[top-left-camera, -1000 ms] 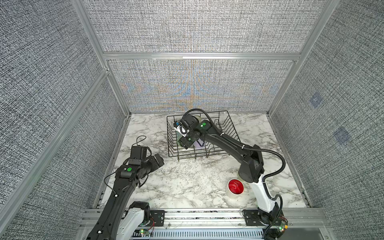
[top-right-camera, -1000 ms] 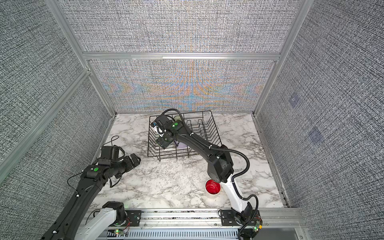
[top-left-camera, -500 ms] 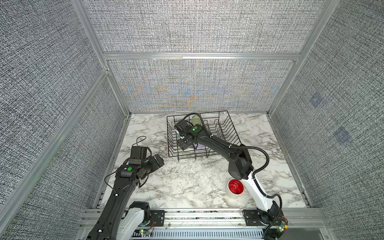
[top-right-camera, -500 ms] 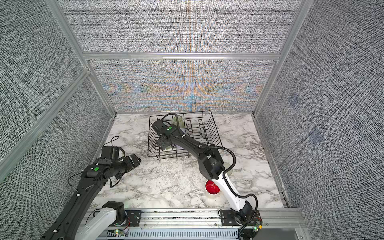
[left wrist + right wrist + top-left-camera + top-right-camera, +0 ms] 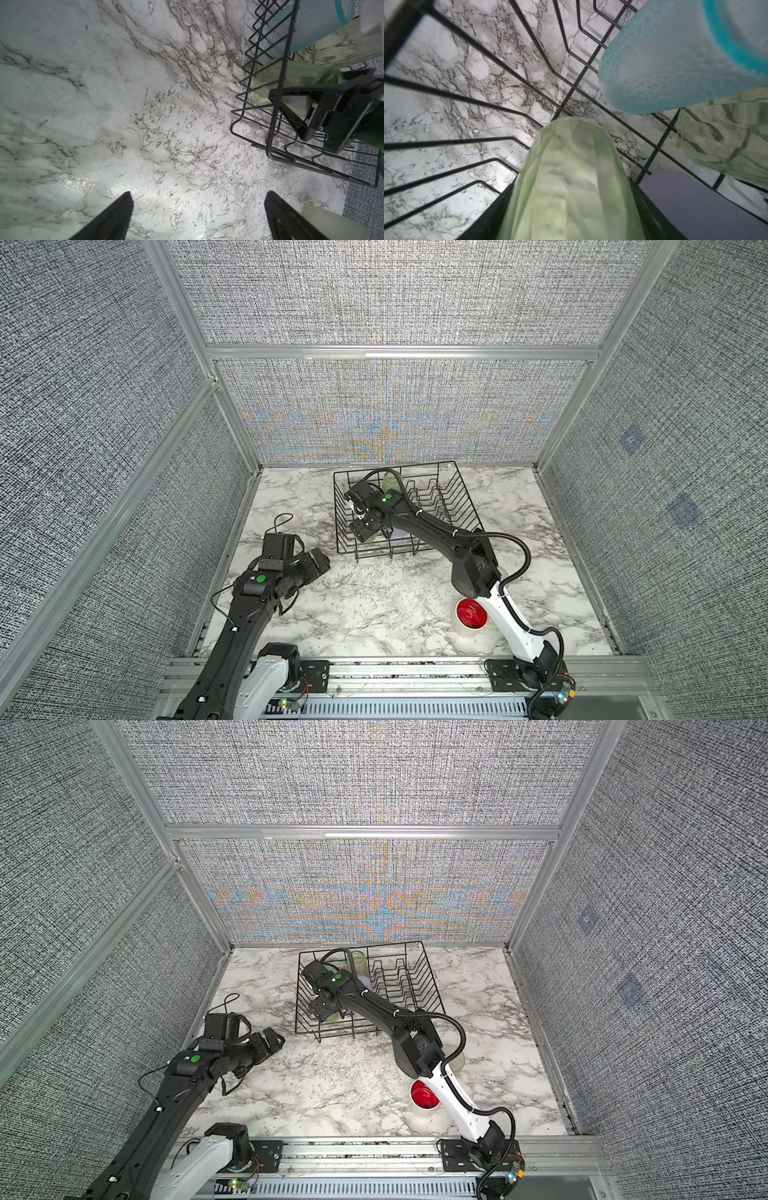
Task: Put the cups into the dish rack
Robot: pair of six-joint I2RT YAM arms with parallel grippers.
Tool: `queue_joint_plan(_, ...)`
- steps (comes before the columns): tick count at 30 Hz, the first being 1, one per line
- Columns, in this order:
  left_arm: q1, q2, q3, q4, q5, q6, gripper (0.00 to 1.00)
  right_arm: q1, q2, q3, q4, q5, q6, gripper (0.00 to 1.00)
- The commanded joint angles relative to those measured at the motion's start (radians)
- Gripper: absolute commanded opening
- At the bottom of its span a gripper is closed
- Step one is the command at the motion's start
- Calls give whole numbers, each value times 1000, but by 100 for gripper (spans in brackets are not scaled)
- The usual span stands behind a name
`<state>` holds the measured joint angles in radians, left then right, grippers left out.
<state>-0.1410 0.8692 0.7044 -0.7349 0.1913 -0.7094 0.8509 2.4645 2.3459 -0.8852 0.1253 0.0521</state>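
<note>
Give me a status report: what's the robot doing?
Left gripper open, empty. Right gripper shut on green cup, inside dish rack. Blue cup and lilac cup close beside it. Red-lined cup, frosted cup on table.

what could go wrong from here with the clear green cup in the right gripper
The right gripper holds the clear green cup close to the light blue cup and lilac cup; setting it down may bump them.
The white, red-lined cup stands beside the right arm; pulling back may tip it.
</note>
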Motion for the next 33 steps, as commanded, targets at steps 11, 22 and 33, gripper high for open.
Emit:
queue_joint_plan(11,0,-16,-24,34,17,-22,99,-1,-2,7,52,45,-54,76)
queue_joint_plan(22,1,2,-33,50,16,-23,99,0,-19,-11,88,57,-113,82)
queue_joint_plan(33,1,35,-29,68,24,-5,99,-4,-15,-3,122,49,-138,83)
